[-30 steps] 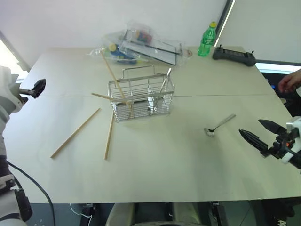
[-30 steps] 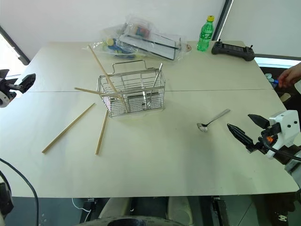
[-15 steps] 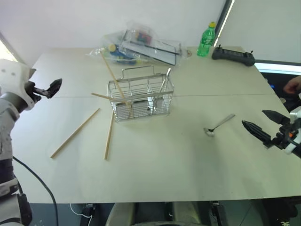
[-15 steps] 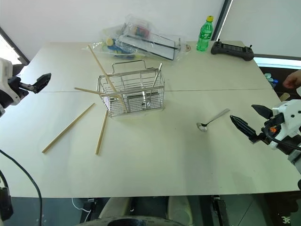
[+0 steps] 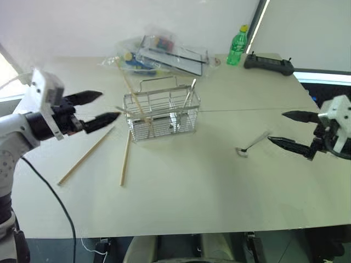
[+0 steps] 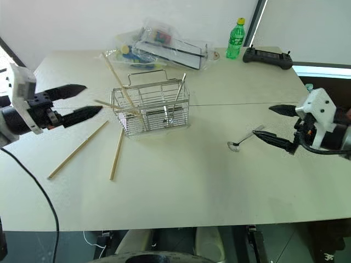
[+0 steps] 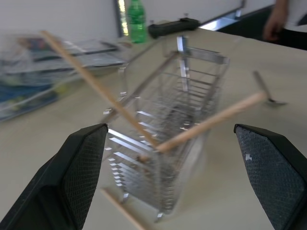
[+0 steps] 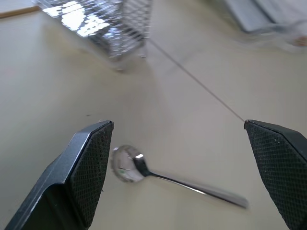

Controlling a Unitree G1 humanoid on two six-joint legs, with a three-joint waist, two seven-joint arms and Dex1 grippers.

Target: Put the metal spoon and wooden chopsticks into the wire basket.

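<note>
The wire basket stands mid-table with two wooden chopsticks leaning out of its left end and a slim metal utensil upright at its right end. Two more chopsticks lie flat on the table, one out to the left and one in front of the basket's left corner. The metal spoon lies right of the basket. My left gripper hangs open just left of the basket, pointing at it. My right gripper is open just right of the spoon, above the table.
At the table's back lie clear plastic bags with packaged items, a green bottle and a black controller. A person's hand shows beyond the far right table edge.
My left gripper has swung right from the table's left edge to the basket's side. My right gripper has risen and moved left toward the spoon. Both stay open.
</note>
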